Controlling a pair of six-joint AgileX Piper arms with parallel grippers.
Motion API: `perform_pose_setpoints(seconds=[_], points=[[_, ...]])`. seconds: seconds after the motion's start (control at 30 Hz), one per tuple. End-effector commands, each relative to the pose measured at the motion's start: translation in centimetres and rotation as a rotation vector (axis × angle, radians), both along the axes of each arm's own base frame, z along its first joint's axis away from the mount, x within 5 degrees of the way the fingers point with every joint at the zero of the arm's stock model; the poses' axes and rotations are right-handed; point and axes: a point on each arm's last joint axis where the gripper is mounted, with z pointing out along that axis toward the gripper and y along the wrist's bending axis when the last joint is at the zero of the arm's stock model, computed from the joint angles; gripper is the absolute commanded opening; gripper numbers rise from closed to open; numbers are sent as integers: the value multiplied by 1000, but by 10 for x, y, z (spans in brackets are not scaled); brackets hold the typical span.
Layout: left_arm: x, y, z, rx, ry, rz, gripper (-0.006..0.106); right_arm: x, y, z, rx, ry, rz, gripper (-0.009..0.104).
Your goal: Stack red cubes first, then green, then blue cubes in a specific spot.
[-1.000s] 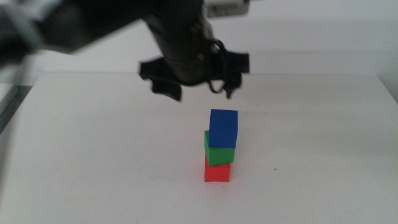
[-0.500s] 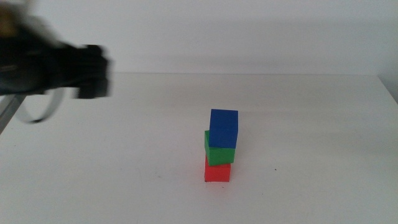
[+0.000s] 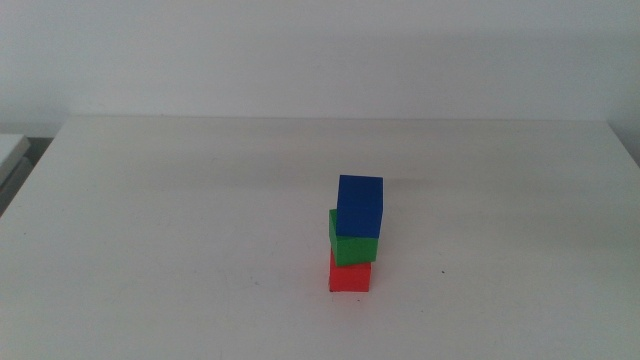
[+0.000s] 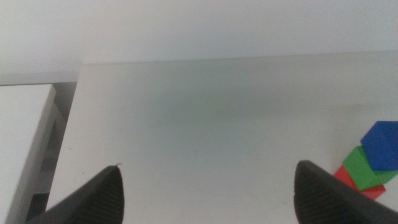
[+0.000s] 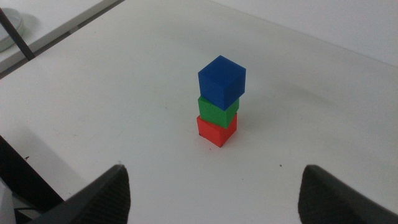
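Observation:
Three cubes stand stacked in the middle of the white table. The red cube [image 3: 350, 277] is at the bottom, the green cube [image 3: 353, 247] sits on it, and the blue cube [image 3: 361, 205] is on top, shifted slightly right. The spot under them is plain tabletop [image 3: 300, 300] with a tiny dark mark [image 3: 443, 271] nearby. No arm shows in the middle view. My left gripper [image 4: 211, 196] is open and empty, well back from the blue cube [image 4: 382, 144], green cube [image 4: 367, 167] and red cube [image 4: 347, 177]. My right gripper [image 5: 221, 198] is open, facing the blue cube [image 5: 222, 78], green cube [image 5: 217, 112] and red cube [image 5: 216, 132].
The table's left edge [image 4: 71, 124] borders a gap and a second white surface [image 4: 25, 124]. A white wall [image 3: 320, 50] stands behind the far edge. A thin dark rod [image 5: 15, 34] crosses one corner of the right wrist view.
The left arm, which hovered open over the stack, has swung off to the left and left the middle view. The stack has not moved.

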Motion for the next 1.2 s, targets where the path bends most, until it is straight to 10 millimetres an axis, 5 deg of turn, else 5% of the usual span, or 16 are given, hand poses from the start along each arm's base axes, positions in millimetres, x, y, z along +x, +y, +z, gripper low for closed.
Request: perform_pose_setpoints(seconds=[0.0, 0.47, 0.63, 0.93, 1.07, 1.17], points=[[-7, -2, 0, -8, -26, -29, 94, 1, 0, -1, -3, -11, 0, 79], [-8, -3, 1, -20, -40, -34, 94, 1, 0, -1, -3, -11, 0, 79], [-13, -5, -4, -53, -36, -50, 94, 3, 5, -28, 11, -41, 25, 79], [-35, -6, -82, -65, 94, -50, 94, 0, 6, -132, -29, -47, 77, 79], [-49, -4, -126, -59, 49, -27, 94, -1, -6, -142, -3, -69, -16, 79], [-53, -1, -137, -76, -154, 11, 94, -3, -21, -137, 51, -120, -157, 79]])
